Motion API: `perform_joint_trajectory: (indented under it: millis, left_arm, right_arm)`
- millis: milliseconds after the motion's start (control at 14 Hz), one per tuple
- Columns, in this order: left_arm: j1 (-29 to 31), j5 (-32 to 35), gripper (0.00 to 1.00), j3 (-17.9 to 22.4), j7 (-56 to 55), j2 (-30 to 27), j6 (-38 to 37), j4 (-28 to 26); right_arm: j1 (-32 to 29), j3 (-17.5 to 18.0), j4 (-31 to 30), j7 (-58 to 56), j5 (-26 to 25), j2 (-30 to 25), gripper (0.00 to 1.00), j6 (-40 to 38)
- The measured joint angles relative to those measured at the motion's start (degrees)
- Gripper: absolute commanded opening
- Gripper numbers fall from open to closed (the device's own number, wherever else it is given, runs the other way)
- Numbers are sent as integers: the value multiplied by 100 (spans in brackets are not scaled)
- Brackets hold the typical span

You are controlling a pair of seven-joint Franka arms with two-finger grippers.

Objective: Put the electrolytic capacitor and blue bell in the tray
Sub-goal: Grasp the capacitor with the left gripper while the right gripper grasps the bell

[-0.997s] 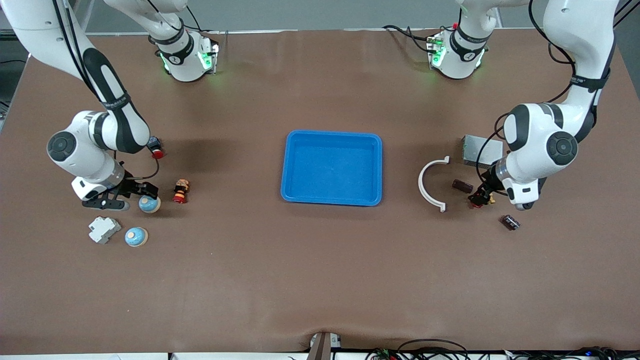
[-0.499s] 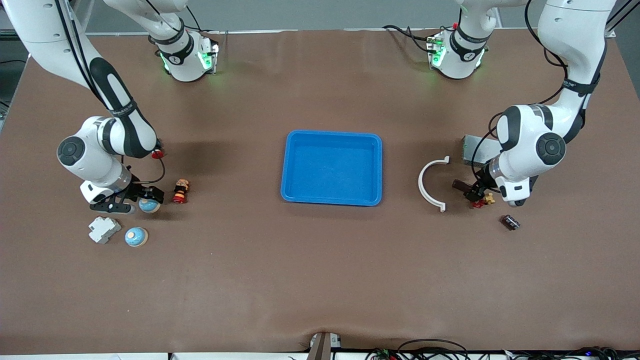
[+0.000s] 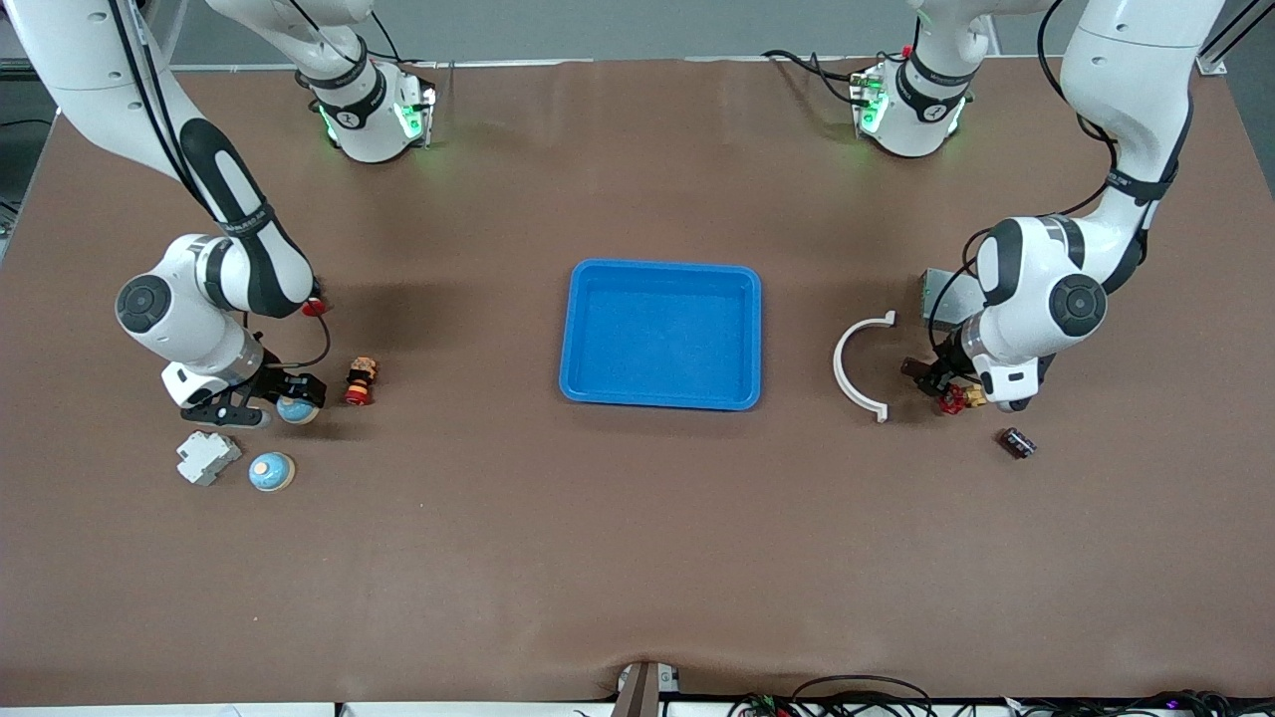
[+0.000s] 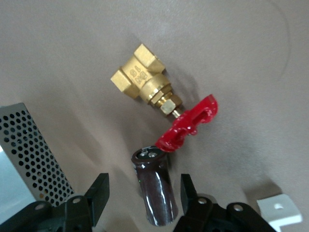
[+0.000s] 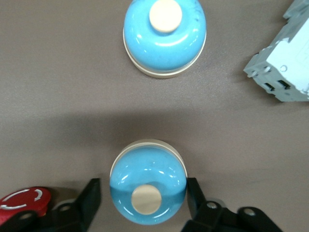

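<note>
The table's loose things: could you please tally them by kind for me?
Round blue bells: 2
Dark cylindrical electrolytic capacitors: 2
Red-capped push-button switches: 2
Brass valve, red handle: 1
Grey plastic circuit breaker: 1
White curved plastic arc: 1
Grey perforated metal box: 1
Bright-blue rectangular plastic tray: 1
Total: 11

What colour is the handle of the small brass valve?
Red; the valve handle shows best in the left wrist view.
</note>
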Motion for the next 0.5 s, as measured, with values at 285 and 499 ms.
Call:
perform_joint_trajectory:
  millis: [285,499]
  left_arm:
    - [-14,0,0,-8,-14,111,42,-1]
    - [-74,0,0,-57,-236,121,68,21]
  right_arm:
    - [8,1,14,2,3,-16,0,2]
    - [80,11,44,83,6,-19,0,-31]
